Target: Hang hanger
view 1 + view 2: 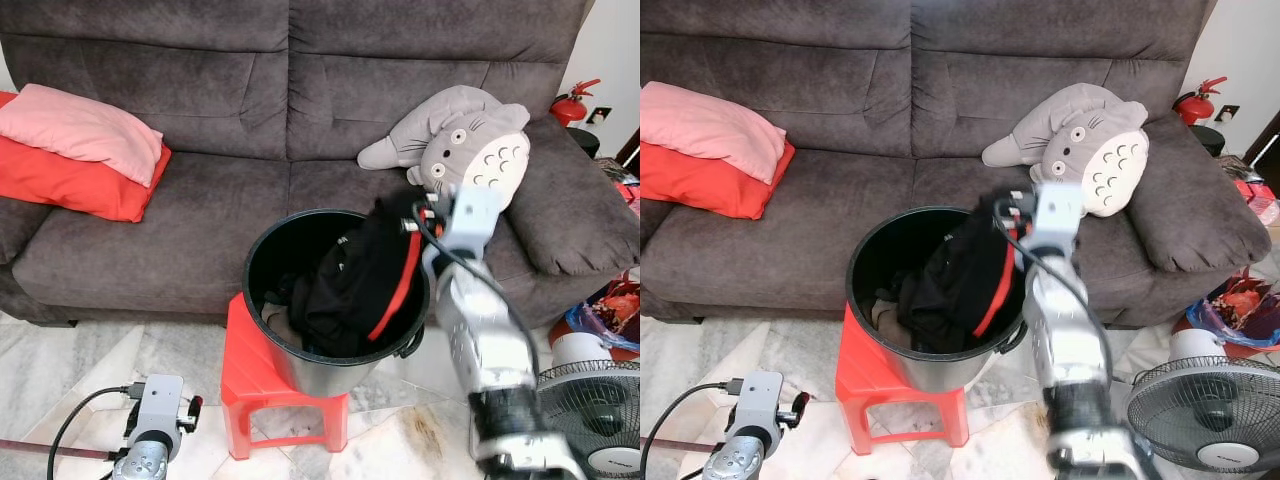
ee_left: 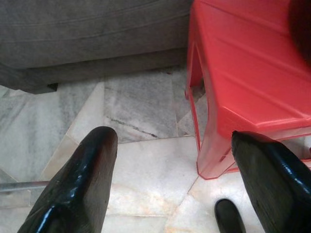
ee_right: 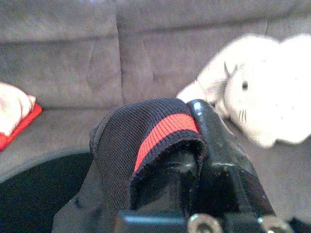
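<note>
The right gripper (image 3: 194, 145) is clamped on the black garment (image 1: 350, 285) at frame centre, by its red-striped hem; it looks soft, light and limp. The left gripper (image 2: 175, 160) hangs apart, lower left.

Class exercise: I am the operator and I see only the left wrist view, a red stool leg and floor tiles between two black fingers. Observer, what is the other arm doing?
Observer: The right pincer is raised over a black bucket and is shut on a black garment with a red stripe.
Operator: Where does that bucket stand?
Observer: On the red stool, in front of a grey sofa.
Operator: Is the garment out of the bucket?
Observer: Not fully; it drapes from the pincer down inside the bucket.
Operator: Anything on the sofa?
Observer: A grey plush toy on the right, pink and red pillows on the left.
</note>
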`<state>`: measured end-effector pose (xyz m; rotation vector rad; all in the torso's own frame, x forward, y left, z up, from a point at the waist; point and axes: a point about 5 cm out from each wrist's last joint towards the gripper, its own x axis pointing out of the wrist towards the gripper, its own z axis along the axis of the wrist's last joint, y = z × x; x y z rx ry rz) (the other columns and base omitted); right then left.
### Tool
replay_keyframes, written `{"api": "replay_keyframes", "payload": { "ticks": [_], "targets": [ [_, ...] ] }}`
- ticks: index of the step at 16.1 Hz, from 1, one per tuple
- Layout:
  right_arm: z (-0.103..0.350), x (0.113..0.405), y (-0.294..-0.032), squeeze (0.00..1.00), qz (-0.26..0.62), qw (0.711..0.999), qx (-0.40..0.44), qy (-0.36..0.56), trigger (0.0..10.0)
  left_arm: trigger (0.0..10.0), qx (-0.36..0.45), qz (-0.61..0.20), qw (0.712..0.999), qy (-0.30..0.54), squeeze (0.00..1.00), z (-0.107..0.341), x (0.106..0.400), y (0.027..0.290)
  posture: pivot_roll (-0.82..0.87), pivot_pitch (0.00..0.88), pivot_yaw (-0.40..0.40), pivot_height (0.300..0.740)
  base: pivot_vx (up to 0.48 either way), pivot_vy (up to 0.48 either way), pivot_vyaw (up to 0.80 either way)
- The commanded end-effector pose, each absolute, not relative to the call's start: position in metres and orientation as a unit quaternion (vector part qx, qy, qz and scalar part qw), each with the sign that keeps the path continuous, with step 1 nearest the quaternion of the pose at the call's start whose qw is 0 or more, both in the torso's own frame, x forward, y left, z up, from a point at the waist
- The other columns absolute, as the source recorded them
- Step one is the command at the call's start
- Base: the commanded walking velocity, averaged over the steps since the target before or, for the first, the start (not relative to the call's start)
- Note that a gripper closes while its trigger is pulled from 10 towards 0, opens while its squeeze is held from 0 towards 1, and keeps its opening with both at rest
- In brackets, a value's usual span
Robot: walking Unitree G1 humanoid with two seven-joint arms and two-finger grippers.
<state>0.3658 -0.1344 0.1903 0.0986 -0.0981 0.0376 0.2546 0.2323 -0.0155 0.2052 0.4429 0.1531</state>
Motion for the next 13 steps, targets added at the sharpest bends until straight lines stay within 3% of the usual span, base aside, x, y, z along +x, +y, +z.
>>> {"api": "replay_keyframes", "payload": {
  "ticks": [1, 13],
  "targets": [
    [0.194, 0.364, -0.141, 0.0, 0.005, 0.996, 0.069, -0.051, 10.0, 10.0, 0.106, 0.075, 0.964, 0.233, 0.0, -0.021, 0.249, 0.232, -0.07, 0.169, -0.001, 0.74, 0.0, 0.0, 0.0],
    [0.182, 0.356, -0.143, 0.0, 0.014, 0.999, 0.038, -0.015, 10.0, 10.0, 0.094, 0.071, 0.963, 0.244, 0.0, -0.024, 0.245, 0.235, -0.05, 0.181, 0.011, 0.74, 0.0, 0.0, 0.0]
  ]
}}
